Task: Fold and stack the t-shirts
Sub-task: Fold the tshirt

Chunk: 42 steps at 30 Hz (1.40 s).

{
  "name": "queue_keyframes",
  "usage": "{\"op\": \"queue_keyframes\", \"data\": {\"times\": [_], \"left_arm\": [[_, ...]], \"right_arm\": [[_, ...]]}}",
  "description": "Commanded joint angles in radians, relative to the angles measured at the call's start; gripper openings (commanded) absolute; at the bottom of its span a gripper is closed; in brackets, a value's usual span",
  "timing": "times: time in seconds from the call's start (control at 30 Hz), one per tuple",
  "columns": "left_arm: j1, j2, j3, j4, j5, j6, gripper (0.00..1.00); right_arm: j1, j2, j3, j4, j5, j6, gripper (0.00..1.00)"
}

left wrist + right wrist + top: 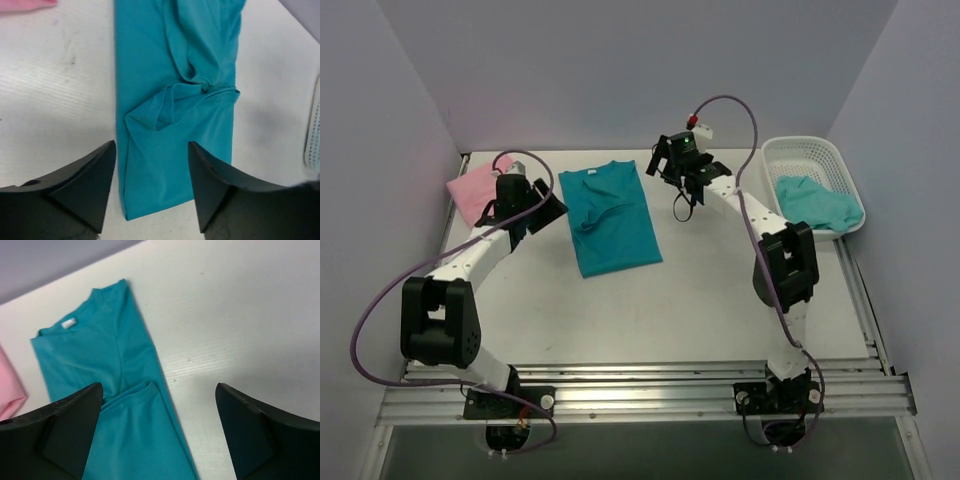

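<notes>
A teal t-shirt (610, 218) lies on the table folded lengthwise into a long strip, sleeves tucked over it. It shows in the left wrist view (175, 125) and the right wrist view (115, 405). A folded pink t-shirt (478, 186) lies at the back left; its corner shows in the left wrist view (25, 4) and its edge in the right wrist view (10, 390). Another teal t-shirt (817, 203) lies crumpled in the basket. My left gripper (542, 212) (152, 150) is open and empty above the strip's left edge. My right gripper (665, 165) (159, 390) is open and empty above its back right edge.
A white plastic basket (812, 152) stands at the back right; its rim shows in the left wrist view (312, 135). Pale walls close in the table on the left, back and right. A metal rail (640, 385) runs along the near edge.
</notes>
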Motion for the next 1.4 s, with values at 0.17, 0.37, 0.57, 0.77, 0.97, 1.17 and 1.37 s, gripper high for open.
{"op": "queue_keyframes", "data": {"times": [0.17,0.37,0.57,0.77,0.97,1.17,1.37], "left_arm": [[-0.218,0.219,0.144,0.125,0.12,-0.017,0.02],[-0.329,0.394,0.282,0.108,0.097,-0.008,0.02],[-0.343,0.471,0.331,0.078,0.016,-0.003,0.02],[-0.321,0.486,0.374,0.042,-0.029,0.015,0.02],[-0.271,0.483,0.408,-0.007,-0.091,0.037,0.02],[-0.17,0.512,0.412,-0.024,-0.088,0.035,0.02],[-0.102,0.54,0.428,-0.024,-0.091,0.048,0.02]], "right_arm": [[0.029,-0.334,-0.327,0.064,0.077,-0.006,0.89],[0.027,-0.455,-0.46,0.075,0.098,-0.011,0.89],[0.019,-0.496,-0.499,0.073,0.104,-0.02,0.89],[0.019,-0.482,-0.509,0.079,0.092,-0.02,0.89],[0.018,-0.464,-0.506,0.078,0.087,-0.026,0.88],[0.016,-0.455,-0.503,0.075,0.087,-0.026,0.88],[0.013,-0.444,-0.506,0.078,0.089,-0.024,0.88]]}}
